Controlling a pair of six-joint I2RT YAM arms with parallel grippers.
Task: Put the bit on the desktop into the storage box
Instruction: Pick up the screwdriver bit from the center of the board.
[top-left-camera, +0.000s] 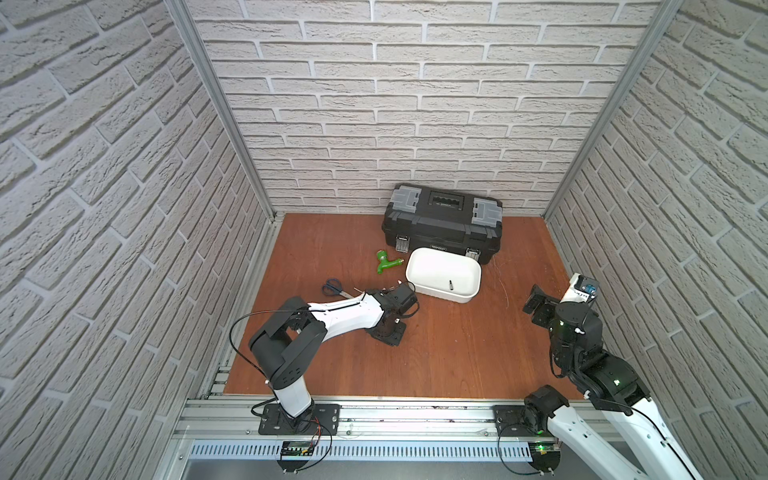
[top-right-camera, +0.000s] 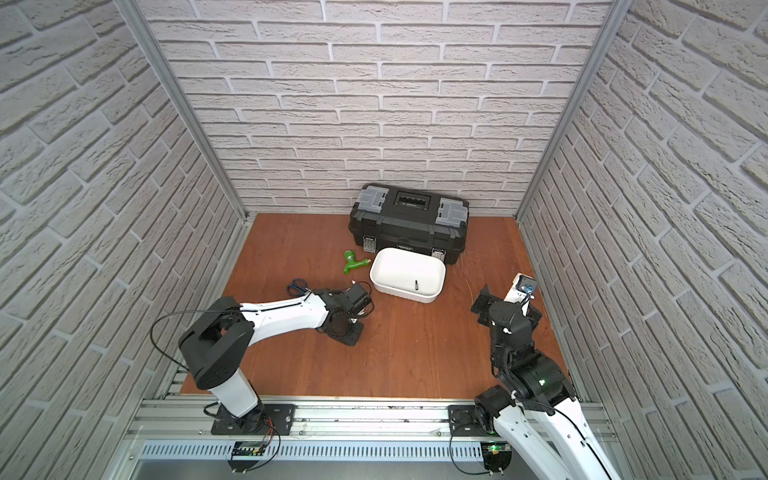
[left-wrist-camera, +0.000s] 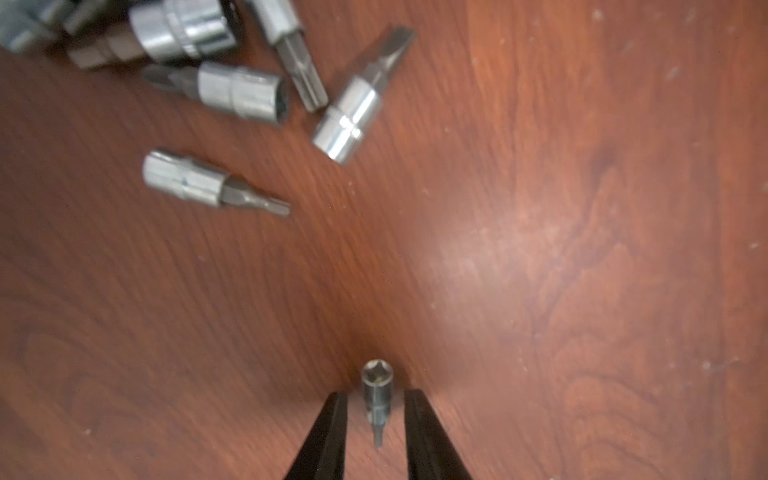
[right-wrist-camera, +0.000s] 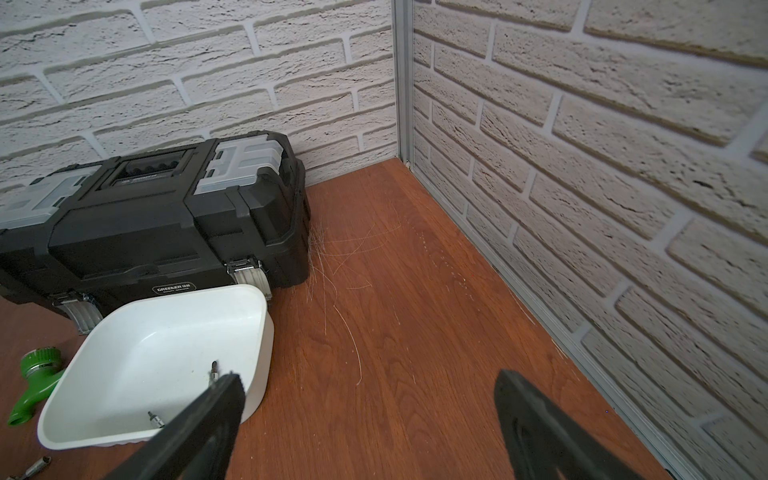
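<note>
Reddish wood-grain surface (top-left-camera: 457, 353), enclosed by white brick-pattern walls (top-left-camera: 415, 104). In the left wrist view we see the bit (left-wrist-camera: 377, 395) resting on the surface between the left fingers (left-wrist-camera: 328, 432). They stand narrowly apart, with a sliver of wood showing on each side, so they grip nothing. The bit's long axis runs parallel to the fingers: its hollow socket end points out past the fingertips, its thin tip back toward the wrist. More bits (left-wrist-camera: 216, 183) lie loose nearby. In both top views we find the white box (top-left-camera: 440, 294) just in front of a black toolbox (top-left-camera: 440, 224), near the left wrist; a stored bit (top-left-camera: 451, 284) lies inside. The right fingers (right-wrist-camera: 199, 419) are spread wide and empty, to the right of the box.
</note>
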